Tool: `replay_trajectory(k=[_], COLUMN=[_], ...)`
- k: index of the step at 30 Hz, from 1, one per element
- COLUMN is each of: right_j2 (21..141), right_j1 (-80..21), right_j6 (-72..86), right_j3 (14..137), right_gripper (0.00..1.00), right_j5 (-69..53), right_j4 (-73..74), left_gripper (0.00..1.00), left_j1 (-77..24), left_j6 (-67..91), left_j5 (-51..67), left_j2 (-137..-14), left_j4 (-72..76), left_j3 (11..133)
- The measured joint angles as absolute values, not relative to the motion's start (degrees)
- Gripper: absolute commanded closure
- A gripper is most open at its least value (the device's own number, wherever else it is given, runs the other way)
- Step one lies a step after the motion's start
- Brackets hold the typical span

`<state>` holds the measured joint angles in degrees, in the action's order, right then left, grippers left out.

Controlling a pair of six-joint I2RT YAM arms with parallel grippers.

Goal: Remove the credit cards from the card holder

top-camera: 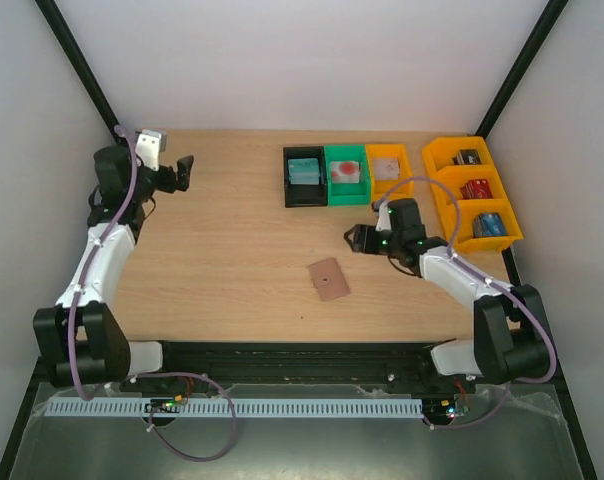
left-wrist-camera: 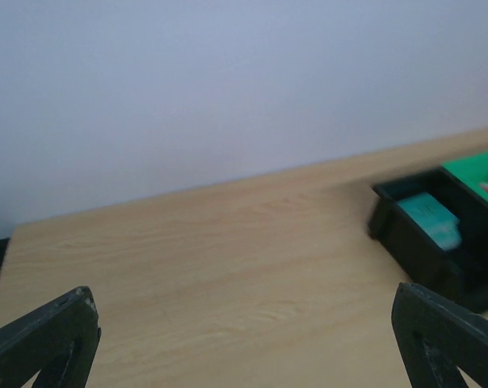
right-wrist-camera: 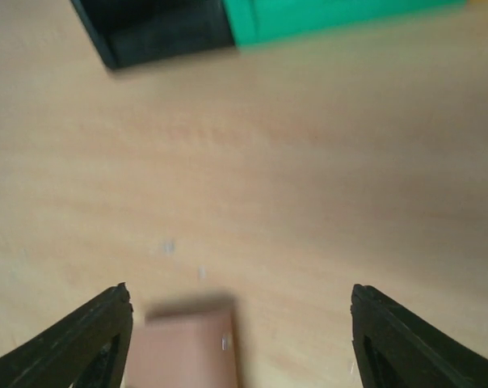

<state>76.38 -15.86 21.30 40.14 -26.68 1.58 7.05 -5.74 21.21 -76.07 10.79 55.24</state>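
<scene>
Hovering over the far left corner of the surface point(top-camera: 232, 250), the left claw point(top-camera: 182, 172) has its fingers spread wide with nothing between them. Its wrist view shows only bare wood directly ahead of it. Off to this claw's right stands the black bin point(top-camera: 288, 180), with a pale teal card point(top-camera: 304, 170) inside.

The green bin point(top-camera: 347, 198) touches the black one on the side farther from the left claw, and it holds a whitish card with a red patch point(top-camera: 347, 172). Next along the row is a small orange bin point(top-camera: 390, 152) with a whitish card point(top-camera: 387, 170) in it.

The card holder point(top-camera: 329, 279) lies flat and folded on the open surface, pinkish-tan side up with a small dark dot showing. It is well apart from the left claw and near the right claw point(top-camera: 357, 238), though not touching it.

The right wrist view is blurred. There the holder sits low between the fingers, closer to the left one, while the black and green bins lie beyond the claw. This claw's fingers are also parted wide and hold nothing.

A large orange bin point(top-camera: 437, 170) stands on the outer side of the right claw. Its three compartments carry black, red and blue blocks point(top-camera: 475, 188).
</scene>
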Motion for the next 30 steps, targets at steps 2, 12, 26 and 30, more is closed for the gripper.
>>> replay_trajectory(k=[2, 12, 26, 30], right_j2=[77.41, 89.32, 94.85, 92.9], right_j1=[-18.17, -23.4, -24.14, -24.18], right_j6=[20.27, 16.99, 17.21, 17.21], right_j3=[40.23, 41.36, 41.67, 41.71], right_gripper=[0.31, 0.51, 0.98, 0.98], right_j5=[-27.03, -32.36, -44.58, -45.12], right_j4=[6.44, 12.4, 6.57, 7.38], left_gripper=[0.01, 0.01, 0.05, 0.07], left_j1=[7.03, 6.98, 5.63, 4.19], left_j6=[-8.4, -15.07, -15.46, -16.38], left_j5=[23.68, 32.16, 35.62, 37.04], left_j2=[-74.37, -69.45, -69.41, -69.28], left_j4=[2.35, -23.59, -29.56, -31.97], left_j3=[58.5, 60.99, 60.77, 60.82])
